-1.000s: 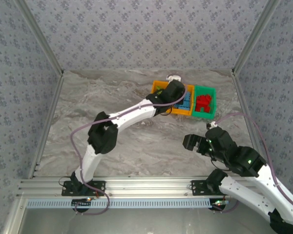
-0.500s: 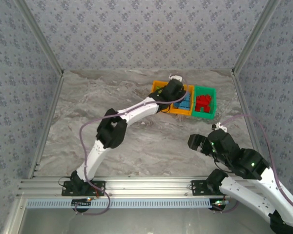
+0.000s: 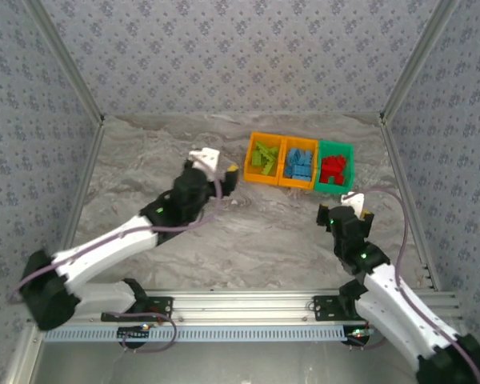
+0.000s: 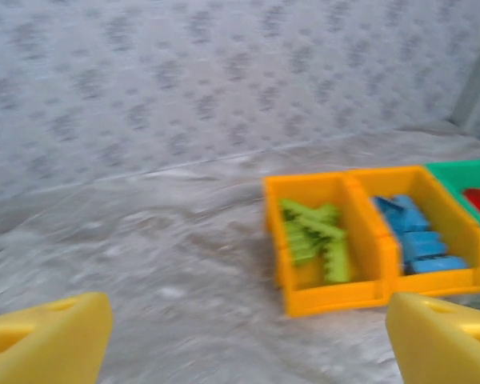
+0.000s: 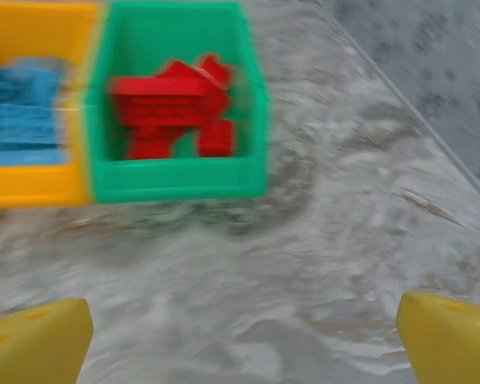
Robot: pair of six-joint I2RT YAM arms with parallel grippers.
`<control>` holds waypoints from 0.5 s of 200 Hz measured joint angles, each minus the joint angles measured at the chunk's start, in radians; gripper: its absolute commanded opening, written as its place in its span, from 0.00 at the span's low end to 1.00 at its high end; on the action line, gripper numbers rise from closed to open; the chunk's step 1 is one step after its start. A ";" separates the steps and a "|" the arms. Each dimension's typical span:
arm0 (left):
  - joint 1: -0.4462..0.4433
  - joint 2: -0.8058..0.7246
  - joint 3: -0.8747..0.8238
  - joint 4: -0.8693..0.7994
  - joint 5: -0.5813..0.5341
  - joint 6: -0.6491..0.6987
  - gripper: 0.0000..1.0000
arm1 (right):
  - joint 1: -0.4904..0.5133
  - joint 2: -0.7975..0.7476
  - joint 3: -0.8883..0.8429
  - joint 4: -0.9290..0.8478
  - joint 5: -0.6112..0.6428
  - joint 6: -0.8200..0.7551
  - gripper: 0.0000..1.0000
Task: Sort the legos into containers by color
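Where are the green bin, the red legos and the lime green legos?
green bin (image 5: 176,180), right wrist view, on its near wall.
red legos (image 5: 170,112), right wrist view, middle of the pile.
lime green legos (image 4: 314,236), left wrist view, middle of the pile.

From my console both arms look alike. The left arm (image 3: 112,244) and the right arm (image 3: 400,304) wear glossy white shells joined by chunky black joints, and each sits on a black base (image 3: 136,306) at the near edge of the table (image 3: 144,152). A thin lilac cable (image 3: 180,230) trails loosely along each one. The left gripper (image 3: 218,164) and right gripper (image 3: 348,206) carry blunt, wedge-shaped yellow fingers (image 4: 48,336), matte and smooth in my wrist feeds.
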 measured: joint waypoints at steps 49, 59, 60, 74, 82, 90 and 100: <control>0.254 -0.481 -0.389 -0.082 -0.129 0.044 0.95 | -0.248 0.440 -0.018 0.536 -0.200 -0.139 1.00; 0.305 -0.529 -0.447 -0.079 -0.133 0.056 0.96 | -0.252 0.541 -0.016 0.631 -0.232 -0.168 1.00; 0.308 -0.531 -0.451 -0.079 -0.133 0.056 0.97 | -0.252 0.547 -0.016 0.637 -0.235 -0.171 1.00; 0.367 -0.556 -0.524 -0.055 -0.132 0.074 0.99 | -0.253 0.669 -0.015 0.752 -0.271 -0.201 1.00; 0.400 -0.553 -0.564 -0.027 -0.121 0.087 0.99 | -0.253 0.741 -0.014 0.835 -0.288 -0.213 1.00; 0.435 -0.541 -0.599 0.004 -0.106 0.098 0.99 | -0.257 0.788 -0.008 0.870 -0.310 -0.222 1.00; 0.482 -0.515 -0.633 0.037 -0.084 0.109 0.99 | -0.267 0.803 -0.003 0.872 -0.346 -0.231 1.00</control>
